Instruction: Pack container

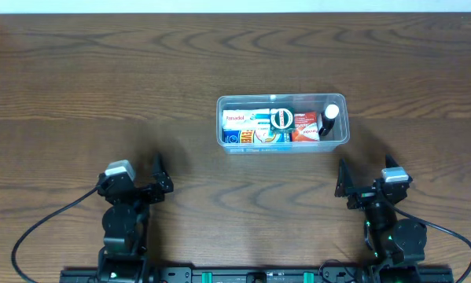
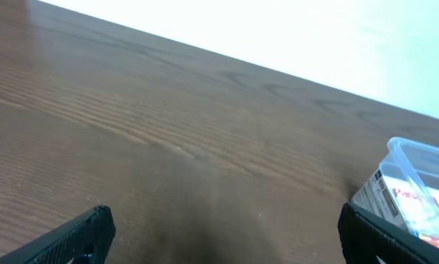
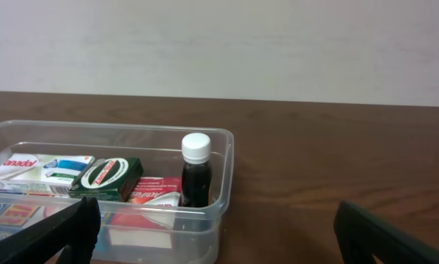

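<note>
Item: container (image 1: 282,97), a clear plastic tub on the wooden table (image 1: 101,79). It holds a white-and-blue box (image 1: 239,118) at its left end, a green box (image 1: 281,119) at mid-length, a red box (image 1: 306,127) next to that, and a dark bottle (image 1: 330,119) with a white cap upright at its right end. Also listed: left gripper (image 2: 225,220), fingers spread wide and empty, well apart from the container off its near left side; right gripper (image 3: 215,213), fingers likewise spread wide and empty, near the container's near right corner.
</note>
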Available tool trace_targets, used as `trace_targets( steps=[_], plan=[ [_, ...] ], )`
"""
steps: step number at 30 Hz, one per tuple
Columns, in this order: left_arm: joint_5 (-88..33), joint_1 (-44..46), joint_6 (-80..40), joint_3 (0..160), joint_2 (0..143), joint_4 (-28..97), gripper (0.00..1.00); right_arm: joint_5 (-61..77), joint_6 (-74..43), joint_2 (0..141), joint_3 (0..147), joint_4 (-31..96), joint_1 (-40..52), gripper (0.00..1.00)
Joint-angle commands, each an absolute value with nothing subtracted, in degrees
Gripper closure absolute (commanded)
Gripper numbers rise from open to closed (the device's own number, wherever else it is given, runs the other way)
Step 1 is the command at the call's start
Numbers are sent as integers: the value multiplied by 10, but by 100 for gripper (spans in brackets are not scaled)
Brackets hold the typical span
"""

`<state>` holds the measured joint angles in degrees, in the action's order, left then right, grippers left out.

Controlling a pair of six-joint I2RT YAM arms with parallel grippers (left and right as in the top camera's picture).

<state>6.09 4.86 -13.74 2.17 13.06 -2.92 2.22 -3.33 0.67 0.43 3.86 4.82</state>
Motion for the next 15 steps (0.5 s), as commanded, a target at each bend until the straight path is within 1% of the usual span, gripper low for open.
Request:
trace_targets(
  steps=[1, 10, 15],
  plan=[
    [51, 36, -140, 20, 104, -21, 2, 28, -25, 3, 3, 41, 41, 1],
    [51, 28, -140, 20, 37, 58, 2, 28, -25, 3, 3, 41, 41, 1],
    [51, 28, -140, 20, 12, 75, 2, 28, -25, 3, 3, 41, 41, 1]
  ],
)
